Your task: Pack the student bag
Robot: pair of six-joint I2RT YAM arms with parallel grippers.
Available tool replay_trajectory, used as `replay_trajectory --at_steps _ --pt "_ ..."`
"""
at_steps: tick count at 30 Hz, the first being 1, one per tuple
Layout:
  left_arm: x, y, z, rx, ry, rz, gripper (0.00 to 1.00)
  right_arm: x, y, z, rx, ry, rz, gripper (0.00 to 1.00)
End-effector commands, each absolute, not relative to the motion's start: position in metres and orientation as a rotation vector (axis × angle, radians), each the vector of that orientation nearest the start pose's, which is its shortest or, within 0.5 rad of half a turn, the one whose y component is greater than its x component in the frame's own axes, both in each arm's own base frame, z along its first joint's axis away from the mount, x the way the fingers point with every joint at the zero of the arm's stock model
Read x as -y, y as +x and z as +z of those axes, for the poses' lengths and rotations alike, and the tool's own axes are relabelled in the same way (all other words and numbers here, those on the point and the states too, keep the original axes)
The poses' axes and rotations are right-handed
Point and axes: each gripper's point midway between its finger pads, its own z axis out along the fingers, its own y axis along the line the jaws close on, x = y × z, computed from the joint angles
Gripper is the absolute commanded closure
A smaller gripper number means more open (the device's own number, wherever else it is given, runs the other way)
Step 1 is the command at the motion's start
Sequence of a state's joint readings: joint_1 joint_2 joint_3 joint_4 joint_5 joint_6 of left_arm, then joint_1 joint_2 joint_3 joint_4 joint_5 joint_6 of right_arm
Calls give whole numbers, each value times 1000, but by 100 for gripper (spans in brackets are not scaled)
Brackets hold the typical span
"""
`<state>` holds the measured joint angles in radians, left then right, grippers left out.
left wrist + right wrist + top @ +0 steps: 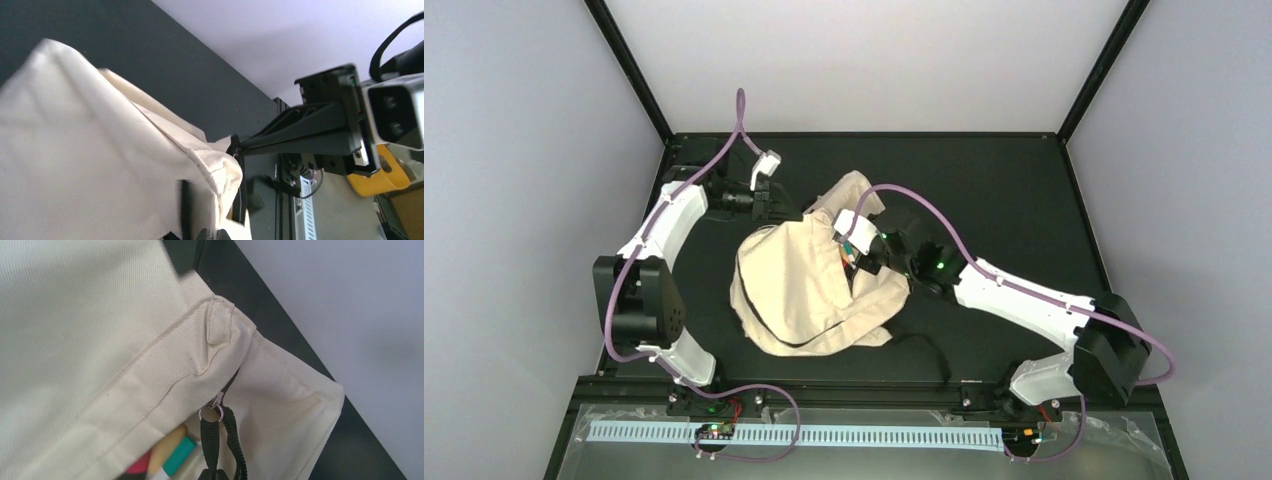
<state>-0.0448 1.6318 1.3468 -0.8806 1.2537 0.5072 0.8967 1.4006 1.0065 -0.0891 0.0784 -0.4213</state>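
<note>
A: Your right gripper is clamped on the black zipper pull at the mouth of the student bag.
B: And your left gripper is closed tight at the bag's far-left edge; you can't tell whether cloth is pinched.
A: Coloured items show inside the opening, just under the pull.
B: The bag lies crumpled mid-table, between your two tools, touching both.

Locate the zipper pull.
Right wrist view, bottom centre: the black zipper pull sits at the open corner of the student bag, pinched by the right gripper.
</note>
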Motion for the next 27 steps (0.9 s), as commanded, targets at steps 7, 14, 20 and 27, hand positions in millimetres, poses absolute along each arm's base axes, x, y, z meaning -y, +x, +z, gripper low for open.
replay_trajectory --at_steps 7,14,20,27 --pt "172 303 281 -1766 1006 -1325 99 -289 279 195 -1801 -1218 43 99" --pt "185 349 271 -1919 1028 -1129 22 -315 288 234 -1592 -1262 54 99" --pt "211 371 234 -2028 1163 -1160 1 -318 289 232 -1548 -1318 23 99" --pt "254 346 202 -2067 1351 -1334 1 -316 287 227 -1556 -1327 24 99"
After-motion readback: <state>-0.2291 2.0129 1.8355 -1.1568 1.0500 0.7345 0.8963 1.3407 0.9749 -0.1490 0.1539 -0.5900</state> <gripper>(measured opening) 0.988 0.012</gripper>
